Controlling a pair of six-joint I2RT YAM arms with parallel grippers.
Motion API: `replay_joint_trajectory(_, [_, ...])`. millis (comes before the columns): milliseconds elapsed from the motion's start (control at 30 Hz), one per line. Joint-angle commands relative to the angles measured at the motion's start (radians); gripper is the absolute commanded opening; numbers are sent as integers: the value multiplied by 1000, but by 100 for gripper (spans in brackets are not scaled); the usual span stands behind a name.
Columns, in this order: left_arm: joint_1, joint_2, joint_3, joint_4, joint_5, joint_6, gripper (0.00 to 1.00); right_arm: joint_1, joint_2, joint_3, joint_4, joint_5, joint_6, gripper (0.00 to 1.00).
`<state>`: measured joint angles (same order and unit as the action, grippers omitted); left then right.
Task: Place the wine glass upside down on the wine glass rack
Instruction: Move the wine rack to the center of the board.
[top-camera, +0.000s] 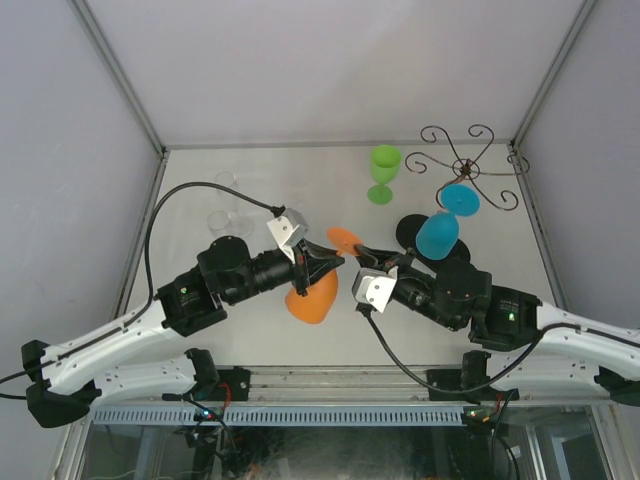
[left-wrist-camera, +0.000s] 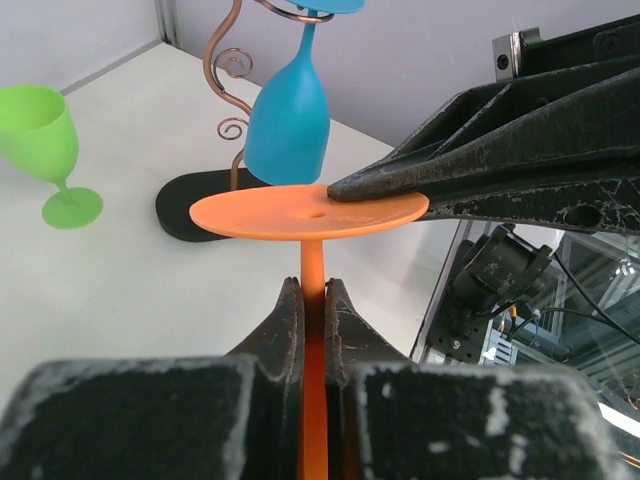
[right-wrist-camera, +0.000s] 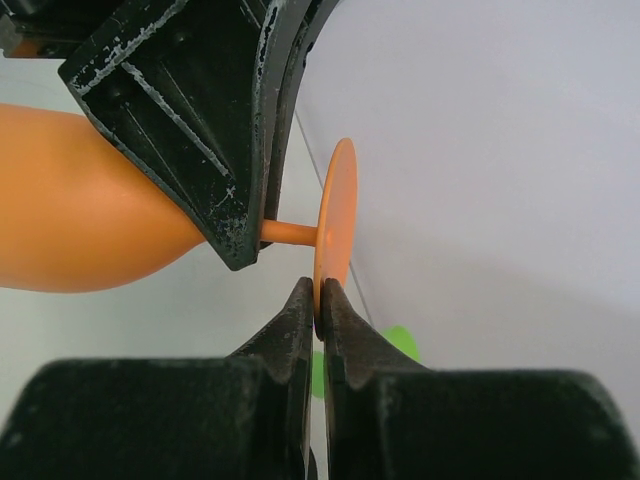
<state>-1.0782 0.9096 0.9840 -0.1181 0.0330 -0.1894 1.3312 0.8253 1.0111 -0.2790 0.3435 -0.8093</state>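
White links (top-camera: 110, 350), black joints (top-camera: 225, 268) and looping black cables (top-camera: 160, 215) lead to the scuffed black left pincer (left-wrist-camera: 312, 292) and right pincer (right-wrist-camera: 316, 292).

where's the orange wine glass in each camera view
Top external: the orange wine glass is at centre, upside down, bowl toward the near edge.
Left wrist: centre, flat foot on top of the stem.
Right wrist: bowl at left, foot edge-on at centre.
Shared landmark: the green glass, upper left in left wrist, a sliver low in right wrist.

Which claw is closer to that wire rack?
The right gripper, just near-left of the wine glass rack; the left gripper is farther left, across the orange glass.
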Motion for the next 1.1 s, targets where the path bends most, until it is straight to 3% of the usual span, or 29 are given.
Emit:
replay_joint_trajectory(0, [3, -10, 5, 4, -63, 13, 0, 17, -8, 28, 102, 10, 15, 0])
replay_joint_trajectory(167, [2, -20, -2, -1, -79, 9, 0, 19, -5, 29, 101, 22, 17, 2])
replay_joint_trajectory(400, [3, -41, -8, -13, -152, 7, 0, 19, 1, 29, 17, 30, 48, 37])
replay_joint_trajectory(567, [28, -57, -12, -14, -155, 10, 0, 19, -19, 29, -85, 31, 131, 47])
replay_joint_trajectory(700, [84, -84, -30, -9, -127, -8, 0, 19, -50, 29, -158, 45, 257, 54])
replay_joint_trajectory(900, [157, -153, -62, -29, -132, -12, 0, 13, -80, 50, -287, 91, 530, 73])
replay_joint_trajectory(1067, [184, -241, -89, -79, -184, -24, 0, -89, -7, 138, -463, 32, 774, 85])
